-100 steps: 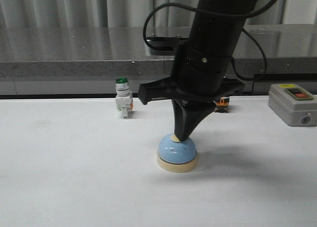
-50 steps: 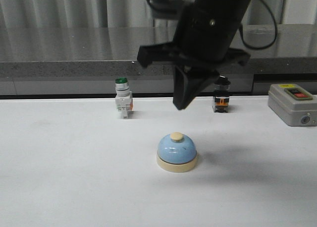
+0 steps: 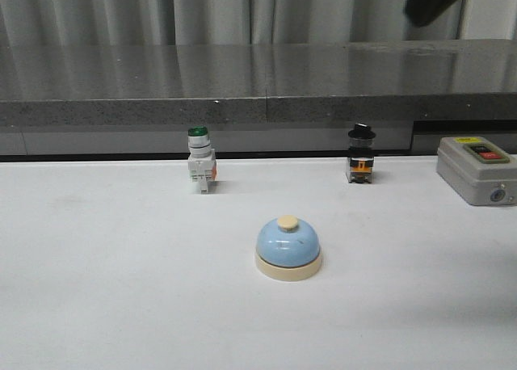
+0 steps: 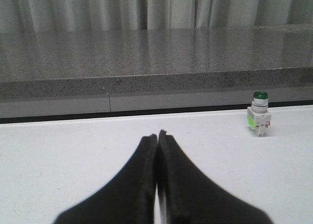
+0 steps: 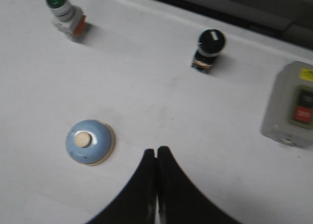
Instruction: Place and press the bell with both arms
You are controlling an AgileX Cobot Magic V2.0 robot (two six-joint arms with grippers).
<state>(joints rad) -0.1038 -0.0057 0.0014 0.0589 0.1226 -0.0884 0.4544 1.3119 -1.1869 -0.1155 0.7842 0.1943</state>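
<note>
Nearest to the front camera, the light-blue bell [image 3: 288, 250] sits upright on the white bench [image 3: 105, 305], roughly at the middle of it, its cream button on top and its cream base flat on the surface. Nothing touches it. From above, the right wrist view shows the same bell [image 5: 89, 141] with its button facing the camera, and the right end effector [image 5: 156, 155] hangs well above the bench with its 2 fingers pressed together and nothing between them. In the front view only a dark piece of the right arm [image 3: 432, 0] shows, at the top right corner.

Farther back stand 2 small switches, well apart from each other: a green-capped white push-button switch [image 3: 200, 161] behind and to the left of the bell, and a black-knobbed switch [image 3: 360, 154] behind and to the right. A grey box with red and black buttons [image 3: 477, 170] rests at the right edge of the bench.

The left end effector [image 4: 157, 141] is likewise closed on nothing, fingers touching along their length, held low over the bench; its camera sees the green-capped switch [image 4: 259, 114] off to one side. Behind everything runs a grey speckled ledge [image 3: 161, 87], then pale curtains [image 3: 202, 13].
</note>
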